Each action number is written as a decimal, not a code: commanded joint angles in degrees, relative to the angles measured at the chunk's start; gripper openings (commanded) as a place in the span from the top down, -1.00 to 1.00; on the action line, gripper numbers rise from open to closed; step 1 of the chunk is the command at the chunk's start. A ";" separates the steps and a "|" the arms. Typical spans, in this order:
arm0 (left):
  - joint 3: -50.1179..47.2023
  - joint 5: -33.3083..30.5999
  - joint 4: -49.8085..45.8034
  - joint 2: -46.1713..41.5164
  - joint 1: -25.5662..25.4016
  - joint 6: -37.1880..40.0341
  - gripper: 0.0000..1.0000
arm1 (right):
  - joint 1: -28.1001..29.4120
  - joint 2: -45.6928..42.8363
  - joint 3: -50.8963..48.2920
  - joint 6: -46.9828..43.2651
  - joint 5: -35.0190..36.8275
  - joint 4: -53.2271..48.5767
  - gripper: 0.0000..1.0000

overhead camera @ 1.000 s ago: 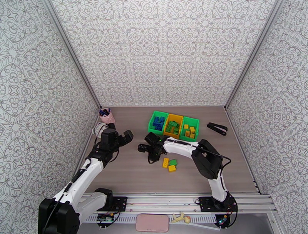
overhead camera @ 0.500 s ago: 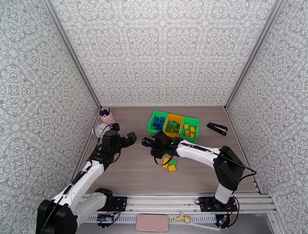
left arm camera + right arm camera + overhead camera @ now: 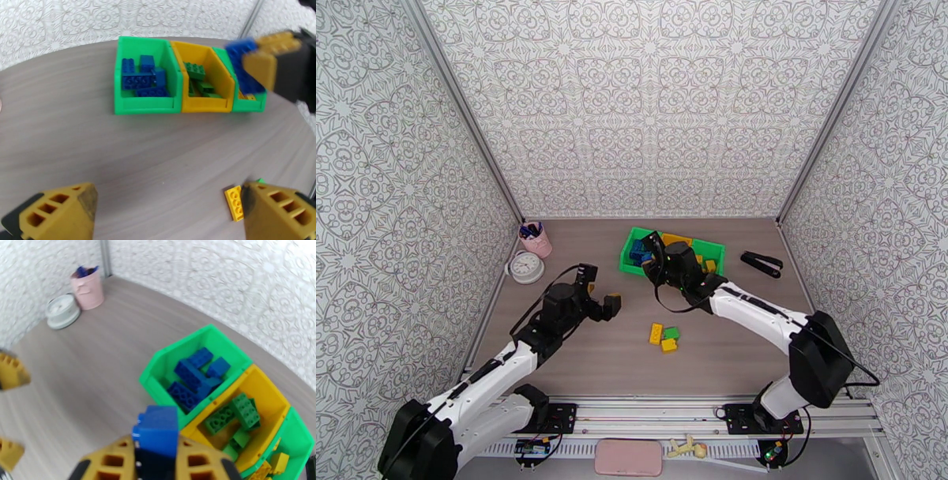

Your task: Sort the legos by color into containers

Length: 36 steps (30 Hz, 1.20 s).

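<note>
My right gripper [image 3: 653, 256] hovers over the row of containers, shut on a blue lego [image 3: 156, 430], which also shows in the left wrist view [image 3: 241, 59]. Below it, the left green bin [image 3: 158, 366] holds blue bricks, the yellow-orange bin [image 3: 272, 392] holds green ones, and the right green bin [image 3: 302, 435] holds yellow ones. Three loose legos lie mid-table: a yellow one [image 3: 656, 333], a green one [image 3: 671, 332] and another yellow one [image 3: 669, 345]. My left gripper [image 3: 599, 301] is open and empty, left of those bricks and above the table.
A pink pen cup [image 3: 536, 239] and a round white clock [image 3: 526, 268] stand at the back left. A black stapler [image 3: 762, 263] lies right of the bins. Patterned walls close in the table on three sides.
My right arm has swung from mid-table, beside the loose bricks, back over the bins with the blue lego in its grip. My left arm has reached rightward toward the table's middle.
</note>
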 commanded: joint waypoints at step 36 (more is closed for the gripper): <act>-6.23 1.36 3.20 -5.07 -3.58 4.85 -0.99 | -6.18 20.16 16.71 1.17 -8.74 5.05 -0.68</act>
